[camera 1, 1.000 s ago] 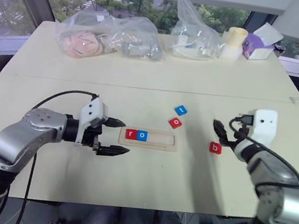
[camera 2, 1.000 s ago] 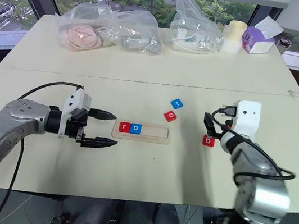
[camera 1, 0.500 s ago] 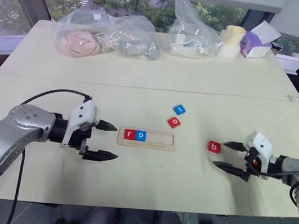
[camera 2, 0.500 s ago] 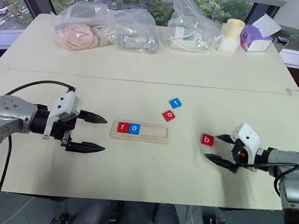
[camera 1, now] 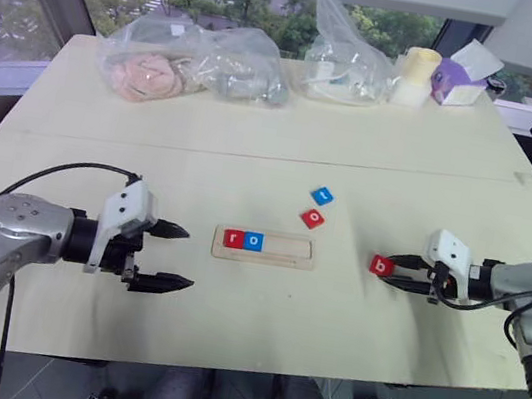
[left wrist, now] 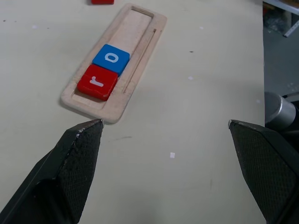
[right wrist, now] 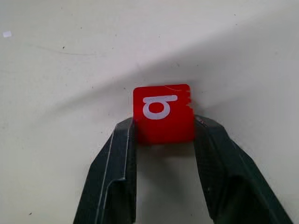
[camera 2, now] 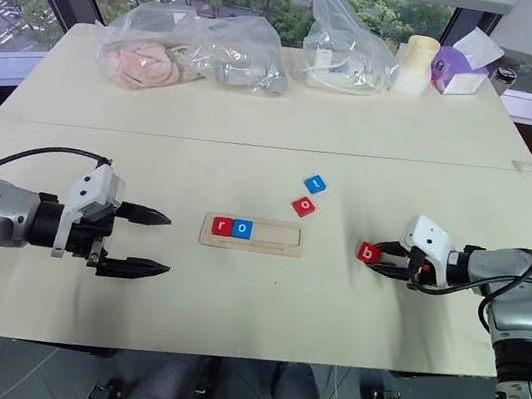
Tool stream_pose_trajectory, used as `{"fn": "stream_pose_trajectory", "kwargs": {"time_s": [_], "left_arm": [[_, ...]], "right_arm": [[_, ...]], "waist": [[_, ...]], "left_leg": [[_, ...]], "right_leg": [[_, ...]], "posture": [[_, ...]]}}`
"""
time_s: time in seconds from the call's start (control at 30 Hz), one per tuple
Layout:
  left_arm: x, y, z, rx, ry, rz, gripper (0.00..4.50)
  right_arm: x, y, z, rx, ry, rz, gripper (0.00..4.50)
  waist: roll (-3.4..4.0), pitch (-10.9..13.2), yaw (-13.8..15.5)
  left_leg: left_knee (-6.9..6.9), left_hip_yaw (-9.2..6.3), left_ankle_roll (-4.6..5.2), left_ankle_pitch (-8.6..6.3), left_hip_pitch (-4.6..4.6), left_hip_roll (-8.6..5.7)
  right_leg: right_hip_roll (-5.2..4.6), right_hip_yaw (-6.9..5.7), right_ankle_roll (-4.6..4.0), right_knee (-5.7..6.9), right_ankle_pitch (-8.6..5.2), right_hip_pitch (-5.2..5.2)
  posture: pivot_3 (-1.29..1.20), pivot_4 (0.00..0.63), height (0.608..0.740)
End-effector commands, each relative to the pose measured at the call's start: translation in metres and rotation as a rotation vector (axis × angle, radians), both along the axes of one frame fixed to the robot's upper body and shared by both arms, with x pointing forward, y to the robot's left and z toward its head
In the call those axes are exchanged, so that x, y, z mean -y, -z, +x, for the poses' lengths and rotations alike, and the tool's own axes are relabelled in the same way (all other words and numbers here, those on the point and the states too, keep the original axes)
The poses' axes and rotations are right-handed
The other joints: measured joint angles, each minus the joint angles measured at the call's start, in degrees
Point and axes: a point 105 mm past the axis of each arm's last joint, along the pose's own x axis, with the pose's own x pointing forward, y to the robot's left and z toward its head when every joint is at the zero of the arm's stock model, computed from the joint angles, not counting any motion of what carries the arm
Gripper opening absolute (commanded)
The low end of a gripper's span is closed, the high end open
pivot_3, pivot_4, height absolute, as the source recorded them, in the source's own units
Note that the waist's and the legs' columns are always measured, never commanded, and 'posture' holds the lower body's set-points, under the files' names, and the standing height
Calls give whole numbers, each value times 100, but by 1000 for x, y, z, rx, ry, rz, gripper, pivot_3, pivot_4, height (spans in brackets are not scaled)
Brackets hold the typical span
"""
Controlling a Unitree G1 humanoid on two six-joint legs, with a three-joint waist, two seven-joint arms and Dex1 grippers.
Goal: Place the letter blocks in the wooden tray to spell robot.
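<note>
Inside the wooden tray (camera 1: 265, 247) sit r and o blocks (camera 1: 242, 239); right claw (right wrist: 163, 135) pinches b block (right wrist: 162, 113), left claw (camera 1: 173, 257) spread.

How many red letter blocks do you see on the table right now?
3: the r block in the wooden tray, the o block loose beyond the tray, the b block between the right gripper fingers.

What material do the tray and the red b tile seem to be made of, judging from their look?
The wooden tray: pale, unpainted wood with a matte finish; faint grain and soft rounded corners show. The red b tile: probably painted wood or plastic, with a smooth, even red face and a white printed letter. Small chips along one edge suggest a coating, but the core cannot be told.
</note>
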Motion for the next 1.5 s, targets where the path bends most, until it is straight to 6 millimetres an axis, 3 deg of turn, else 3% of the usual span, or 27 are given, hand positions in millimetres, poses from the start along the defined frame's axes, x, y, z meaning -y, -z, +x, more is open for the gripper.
{"fn": "stream_pose_trajectory", "kwargs": {"time_s": [0.03,0.27,0.43,0.7,1.43,1.5], "left_arm": [[1,-9,1,47,6,5,4500],[-1,-12,7,62,0,15,4500],[-1,-11,5,50,3,21,4500],[4,-9,6,63,-10,14,4500],[13,-1,10,79,-23,-3,4500],[13,-1,11,80,-23,-4,4500]], "right_arm": [[-25,-24,10,72,-35,50,1130],[-95,-57,18,115,-179,145,1130],[-142,-49,25,110,-330,89,1130],[-177,-33,32,78,-453,-8,1130],[-186,-12,37,52,-468,-76,1130],[-187,-12,37,53,-469,-73,2173]], "waist": [[0,0,-14],[2,2,-3],[-3,4,-8],[-4,4,-28],[-6,5,-36],[-6,5,-36]], "left_leg": [[0,0,0,0,1,0],[-1,8,0,0,0,3],[3,10,-1,0,-1,1],[3,10,-2,1,0,-2],[9,9,-9,6,11,-2],[9,9,-9,6,11,-2]], "right_leg": [[0,1,0,1,0,-1],[4,13,-1,27,1,-22],[2,13,0,23,1,-19],[3,13,2,27,3,-20],[9,14,1,62,3,-27],[9,14,1,62,3,-27]], "posture": [[0,150,740],[0,150,740],[0,150,740],[0,150,740],[0,150,740],[0,150,740]]}}
